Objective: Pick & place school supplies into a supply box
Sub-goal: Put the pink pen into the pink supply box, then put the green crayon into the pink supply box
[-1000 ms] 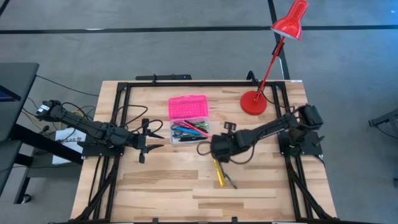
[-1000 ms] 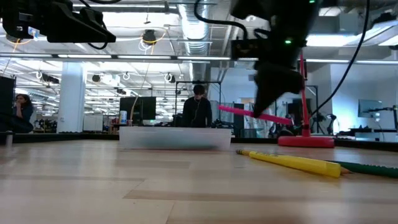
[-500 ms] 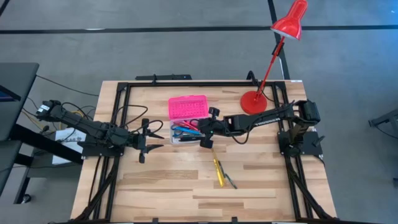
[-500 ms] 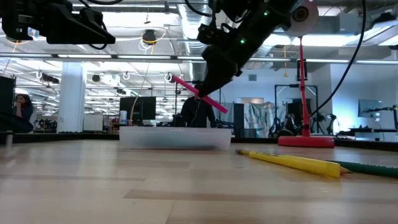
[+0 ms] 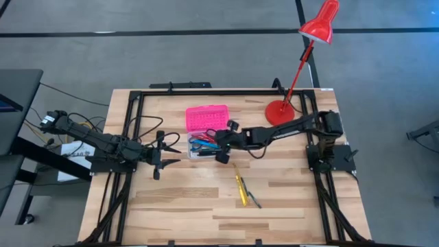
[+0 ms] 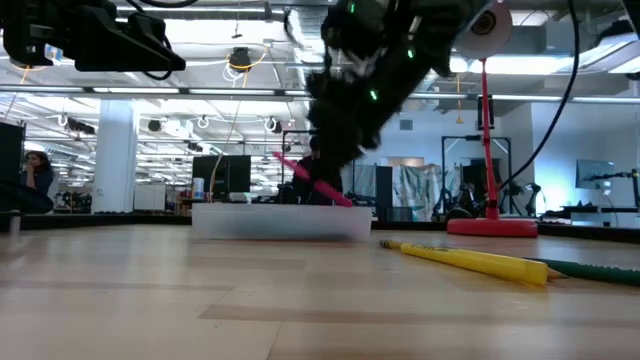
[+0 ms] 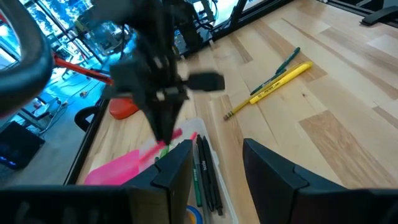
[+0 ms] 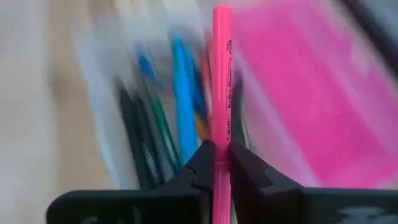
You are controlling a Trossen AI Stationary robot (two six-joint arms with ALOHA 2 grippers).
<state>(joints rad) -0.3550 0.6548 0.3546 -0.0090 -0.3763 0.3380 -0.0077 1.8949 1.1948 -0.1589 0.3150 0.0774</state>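
Two dark fingers of the right gripper (image 8: 214, 163) are clamped on a thin pink pen (image 8: 221, 74), held slanted above the small pencil case with its clear plastic base (image 5: 206, 145) and bright pink lid (image 5: 206, 117). Done well, this step means lining the pen up with the blue and green pens (image 8: 180, 112) already inside, lowering it below the rim, then releasing. On the wooden table (image 5: 288, 206) a yellow pencil (image 5: 241, 190) remains. At the left edge, the left gripper (image 5: 167, 154) waits, fingers apart.
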